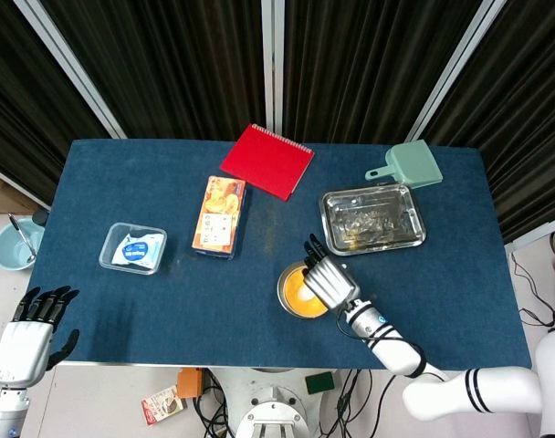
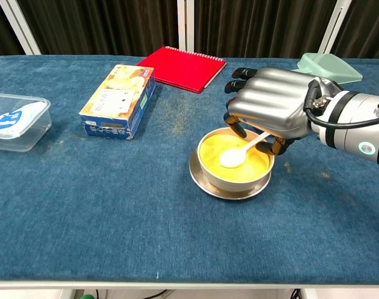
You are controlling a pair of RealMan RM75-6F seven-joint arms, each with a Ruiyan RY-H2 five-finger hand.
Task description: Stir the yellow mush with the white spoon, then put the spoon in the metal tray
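Near the front middle of the blue table (image 1: 168,319): a round metal bowl (image 2: 234,180) of yellow mush (image 2: 255,163), with the right hand (image 2: 272,106) just above its back rim. Fingers curled down around the handle of the white spoon (image 2: 238,154); spoon held, slanting down to the left, its bowl resting in the mush near the centre. Same hand in the head view (image 1: 323,280), covering the right part of the bowl, back of the palm up, silver forearm trailing off toward the lower right.

Just behind and right of the bowl, well apart from the spoon: the metal tray (image 1: 373,218), rectangular, shiny, its contents too unclear to name. Behind the tray, near the far right edge, a pale green scoop (image 1: 408,166).

At the far middle, a red spiral notebook (image 1: 267,161), lying flat and turned at an angle. Left of the bowl, an orange and blue carton (image 2: 119,99) lying flat. Further left, a clear open container (image 1: 134,248) with something white and blue inside.

Off the table's front left corner, only in the head view: the left hand (image 1: 26,338), held level, dark fingers apart, holding nothing. Beside the table's left edge, a light blue cup (image 1: 13,245) with a pen-like stick in it.
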